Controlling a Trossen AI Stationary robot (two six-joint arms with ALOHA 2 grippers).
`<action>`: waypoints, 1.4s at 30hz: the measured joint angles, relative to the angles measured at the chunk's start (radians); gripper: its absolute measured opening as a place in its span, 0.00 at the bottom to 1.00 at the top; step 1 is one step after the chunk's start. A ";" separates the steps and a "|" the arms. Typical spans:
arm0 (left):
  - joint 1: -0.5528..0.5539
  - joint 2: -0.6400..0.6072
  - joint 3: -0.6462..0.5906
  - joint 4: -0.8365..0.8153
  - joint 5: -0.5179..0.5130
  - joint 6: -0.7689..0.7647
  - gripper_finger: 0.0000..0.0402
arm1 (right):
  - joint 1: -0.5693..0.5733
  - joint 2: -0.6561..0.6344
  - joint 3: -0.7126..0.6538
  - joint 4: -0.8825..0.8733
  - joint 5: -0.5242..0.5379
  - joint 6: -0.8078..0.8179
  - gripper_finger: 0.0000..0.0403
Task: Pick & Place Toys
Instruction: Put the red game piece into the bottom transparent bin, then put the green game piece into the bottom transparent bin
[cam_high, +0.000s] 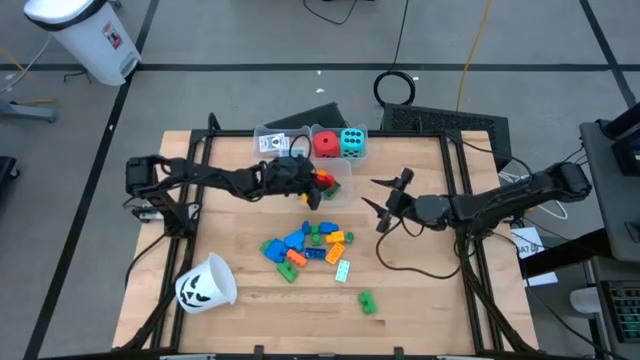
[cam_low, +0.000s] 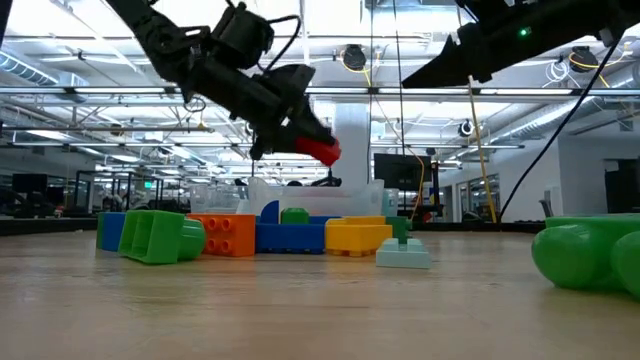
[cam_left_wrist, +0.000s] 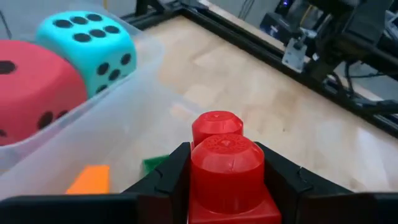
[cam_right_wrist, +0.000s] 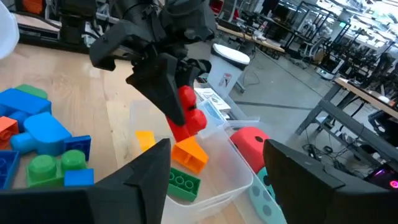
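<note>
Currently left end effector (cam_left_wrist: 227, 186) is clamped on a red block (cam_left_wrist: 227, 171), arm stretched over the clear bin (cam_right_wrist: 217, 180). Right end effector (cam_high: 385, 203) hovers fingers apart above the surface (cam_high: 430, 280). Both wrist views show blocks inside that bin.

No readable words or brand names anywhere. Red die (cam_left_wrist: 31, 93) and cyan die (cam_left_wrist: 93, 46): black dots only. White bin (cam_high: 85, 35), upper left: label, perhaps text, illegible.
</note>
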 joint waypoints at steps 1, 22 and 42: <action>0.000 0.000 -0.014 0.006 0.000 0.002 0.35 | 0.000 0.002 0.000 0.002 0.000 0.000 0.55; -0.005 0.131 -0.061 0.157 0.004 -0.040 0.45 | 0.037 0.004 0.000 0.013 -0.087 0.021 0.54; -0.070 -0.233 -0.061 -0.145 0.066 -0.079 0.74 | 0.261 0.016 0.000 0.087 -0.130 0.057 0.56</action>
